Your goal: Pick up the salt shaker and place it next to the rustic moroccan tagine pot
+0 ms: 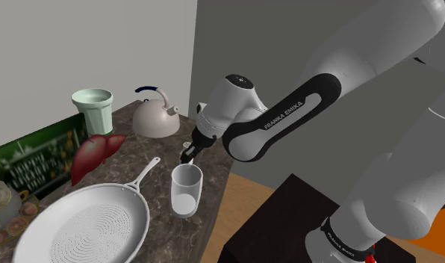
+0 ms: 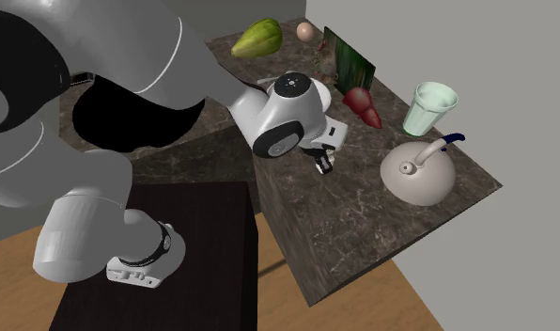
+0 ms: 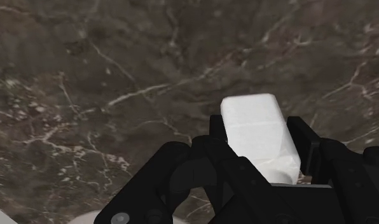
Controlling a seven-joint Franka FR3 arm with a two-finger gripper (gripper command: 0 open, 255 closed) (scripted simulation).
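Clamping the white salt shaker [image 3: 255, 121] across its flat sides, the black gripper [image 3: 259, 132] holds it low over the dark marbled counter [image 3: 118, 76]; looks light, rigid, smooth, probably slippery, so a mid-body grip on flat faces suits.

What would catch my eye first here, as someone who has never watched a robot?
The big white arm with dark joints dominates, reaching over the dark veined counter. Its black hand clasps a small white rectangular salt shaker from both sides. Nearby on the counter stand a white kettle with a blue handle and a clear drinking glass.
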